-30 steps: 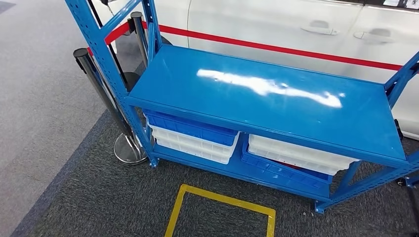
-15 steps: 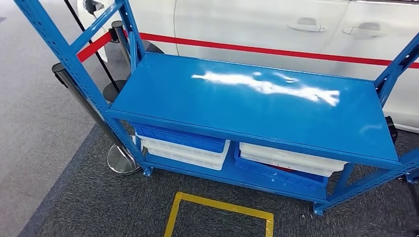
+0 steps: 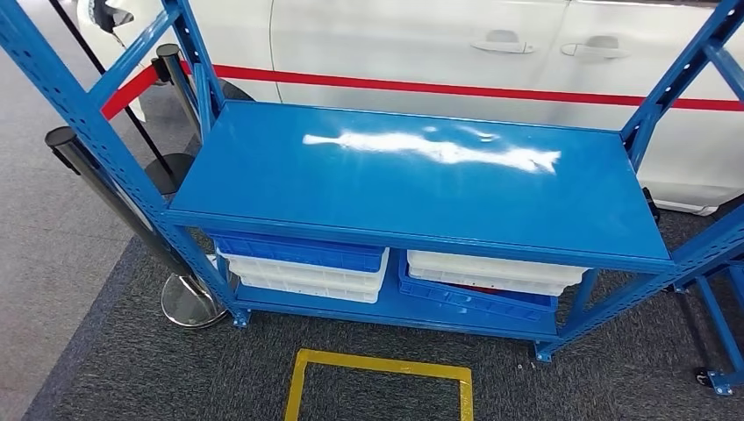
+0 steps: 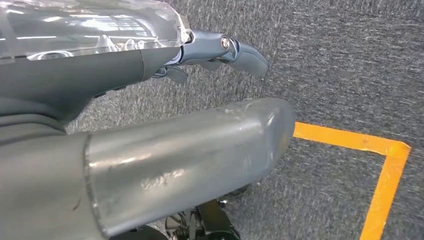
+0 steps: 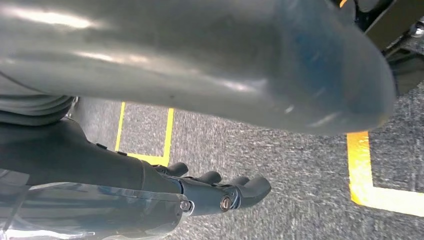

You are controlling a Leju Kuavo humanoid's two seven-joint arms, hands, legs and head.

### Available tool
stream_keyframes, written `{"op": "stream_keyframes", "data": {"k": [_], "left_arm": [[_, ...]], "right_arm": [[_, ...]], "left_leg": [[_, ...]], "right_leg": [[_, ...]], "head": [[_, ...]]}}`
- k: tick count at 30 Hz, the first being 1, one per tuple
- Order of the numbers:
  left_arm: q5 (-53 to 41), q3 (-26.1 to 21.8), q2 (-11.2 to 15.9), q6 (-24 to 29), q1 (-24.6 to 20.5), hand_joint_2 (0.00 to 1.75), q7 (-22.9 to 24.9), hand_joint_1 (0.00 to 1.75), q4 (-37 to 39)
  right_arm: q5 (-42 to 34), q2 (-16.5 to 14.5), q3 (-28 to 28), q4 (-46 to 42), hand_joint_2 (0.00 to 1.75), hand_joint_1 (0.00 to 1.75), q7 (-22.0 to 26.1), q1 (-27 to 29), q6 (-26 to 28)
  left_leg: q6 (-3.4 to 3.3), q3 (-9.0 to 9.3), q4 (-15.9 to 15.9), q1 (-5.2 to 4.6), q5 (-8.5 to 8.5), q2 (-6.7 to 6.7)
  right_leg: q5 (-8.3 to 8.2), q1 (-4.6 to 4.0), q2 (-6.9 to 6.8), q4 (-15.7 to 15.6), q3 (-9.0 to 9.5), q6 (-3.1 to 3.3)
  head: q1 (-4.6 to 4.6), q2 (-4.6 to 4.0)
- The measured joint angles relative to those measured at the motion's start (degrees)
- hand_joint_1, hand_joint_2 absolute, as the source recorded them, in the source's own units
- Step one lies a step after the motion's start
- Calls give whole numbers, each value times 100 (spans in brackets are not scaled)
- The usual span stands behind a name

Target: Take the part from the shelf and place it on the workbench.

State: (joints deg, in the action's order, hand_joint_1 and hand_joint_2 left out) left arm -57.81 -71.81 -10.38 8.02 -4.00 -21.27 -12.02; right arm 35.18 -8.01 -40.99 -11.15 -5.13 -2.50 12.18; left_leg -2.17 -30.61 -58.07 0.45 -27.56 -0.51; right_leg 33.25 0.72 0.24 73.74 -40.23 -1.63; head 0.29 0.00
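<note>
blue shelf (image 3: 421,189), white bins (image 3: 491,274), yellow floor marking (image 3: 377,364)

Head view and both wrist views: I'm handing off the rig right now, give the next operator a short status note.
Left hand: hangs over the grey carpet, holds nothing, fingers apart.
Right hand: same, hanging by the yellow floor marking.
Shelf: straight ahead, its top deck bare; white and blue bins sit on the lower level.
Part: cannot tell where it is; something red shows under the right-hand bin.
Done: nothing picked. Left: find the part, grasp it, carry it to the workbench.
</note>
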Motion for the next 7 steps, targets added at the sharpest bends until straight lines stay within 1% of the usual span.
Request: {"op": "stream_keyframes", "data": {"k": [1,2,3,4,5,6,7], "left_arm": [[-1,-2,0,0,0,0,0,0,0],[-2,-2,-2,0,0,0,0,0,0],[-3,-3,-3,-1,4,0,0,0,0],[-5,-4,-4,-1,4,0,0,0,0],[-9,-6,-6,-1,2,0,0,0,0],[-12,-8,-6,-1,-4,0,0,0,0],[-15,-8,-6,0,-11,0,0,0,0]], "right_arm": [[-24,-1,-20,0,0,0,8,0,-16],[-39,-1,-40,0,0,0,17,-3,-28],[-28,-1,-57,-1,0,0,26,-16,-31],[-2,-1,-65,-1,0,0,30,-27,-22],[30,-1,-65,-2,0,0,31,-34,-8],[61,-1,-64,-2,0,0,31,-39,9],[72,-1,-64,-2,0,0,30,-36,19]], "left_leg": [[8,15,-3,-2,-14,-43],[23,36,-6,-4,-32,-78],[50,48,-14,-17,-56,-107],[84,60,-19,-28,-80,-134],[119,68,-21,-38,-101,-162],[153,75,-15,-44,-114,-186],[168,82,-10,-41,-119,-201]], "right_leg": [[-183,3,-30,-266,137,7],[-386,-4,-108,-666,344,27],[-525,-25,-207,-1036,537,60],[-610,-42,-277,-1314,676,96],[-629,-62,-324,-1454,741,128],[-614,-79,-310,-1479,745,156],[-618,-79,-281,-1484,741,166]], "head": [[2,0],[4,0],[5,0],[1,0],[-3,0],[-8,0],[-12,0]]}}
